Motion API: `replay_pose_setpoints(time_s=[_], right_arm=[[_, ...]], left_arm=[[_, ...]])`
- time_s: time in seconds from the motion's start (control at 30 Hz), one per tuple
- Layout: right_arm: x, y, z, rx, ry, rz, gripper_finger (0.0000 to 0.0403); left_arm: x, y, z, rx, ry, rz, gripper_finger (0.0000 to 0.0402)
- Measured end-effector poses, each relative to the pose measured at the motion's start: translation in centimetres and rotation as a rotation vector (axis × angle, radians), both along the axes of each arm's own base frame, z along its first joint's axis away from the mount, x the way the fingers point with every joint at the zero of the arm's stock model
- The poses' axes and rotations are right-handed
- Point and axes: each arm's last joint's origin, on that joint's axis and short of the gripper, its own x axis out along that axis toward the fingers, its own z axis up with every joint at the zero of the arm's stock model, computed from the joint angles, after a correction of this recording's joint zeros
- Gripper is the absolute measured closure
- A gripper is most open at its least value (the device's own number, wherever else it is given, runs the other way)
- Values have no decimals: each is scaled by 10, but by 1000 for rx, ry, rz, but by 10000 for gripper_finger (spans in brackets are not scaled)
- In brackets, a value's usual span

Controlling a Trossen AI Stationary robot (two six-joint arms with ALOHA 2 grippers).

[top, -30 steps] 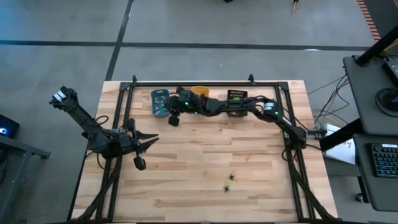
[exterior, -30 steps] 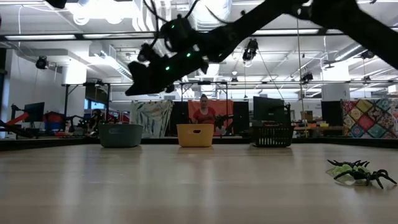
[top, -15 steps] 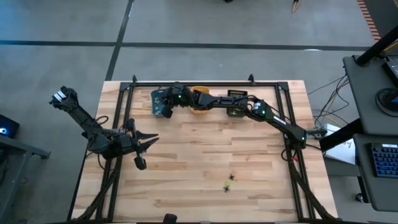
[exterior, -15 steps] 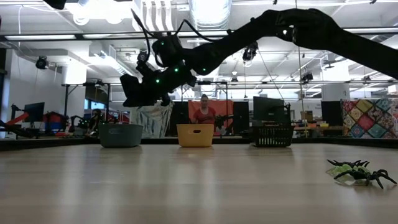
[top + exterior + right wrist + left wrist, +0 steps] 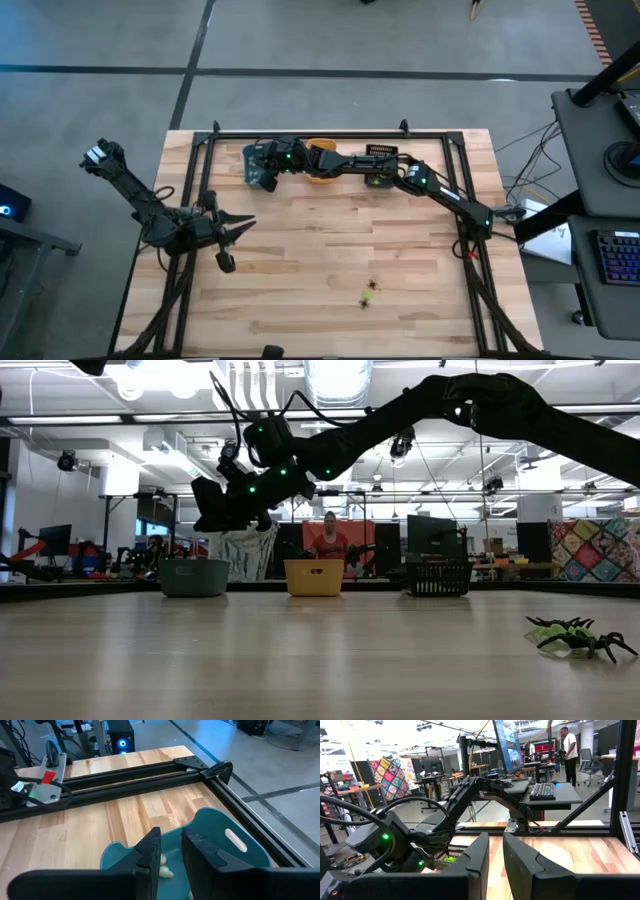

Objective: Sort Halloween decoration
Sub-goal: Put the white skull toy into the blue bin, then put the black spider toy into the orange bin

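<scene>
r end effector (image 5: 170,851) parted, pale figure (image 5: 162,871) below

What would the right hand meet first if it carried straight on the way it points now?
Most likely the inside of the blue tray: the right hand hangs just above it, aimed down into it, with pale whitish figures on the tray floor near the fingertips. How much gap remains is unclear.

You see a matt, pale wooden-plank table (image 5: 330,250), its black metal frame (image 5: 130,775), and a smooth, probably plastic blue tray (image 5: 240,845).
</scene>
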Motion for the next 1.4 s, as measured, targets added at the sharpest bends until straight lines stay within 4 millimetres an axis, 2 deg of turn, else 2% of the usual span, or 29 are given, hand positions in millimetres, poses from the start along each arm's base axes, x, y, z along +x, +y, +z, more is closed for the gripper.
replay_pose_setpoints(time_s=[0.2, 0.3, 0.47, 0.77, 1.0, 1.17, 1.4], right_arm=[[-2, 3, 9, -8, 3, 15, 332], [-6, 11, 29, -5, 14, 62, 332], [-22, 35, 64, 12, 120, 191, 332], [-67, 108, 135, 7, 300, 347, 334], [-107, 171, 170, 75, 390, 429, 333], [-137, 215, 179, 149, 441, 477, 335], [-183, 276, 168, 267, 552, 528, 335]], left_arm=[[1, -1, -1, -11, 0, -1, 362], [2, -2, -3, -17, 6, -2, 362], [5, -5, -7, -37, 14, -7, 362], [14, -14, -19, -80, 40, -28, 362], [24, -24, -33, -93, 81, -32, 362], [34, -34, -39, -88, 112, -35, 362], [57, -58, -38, -53, 166, -146, 362]])
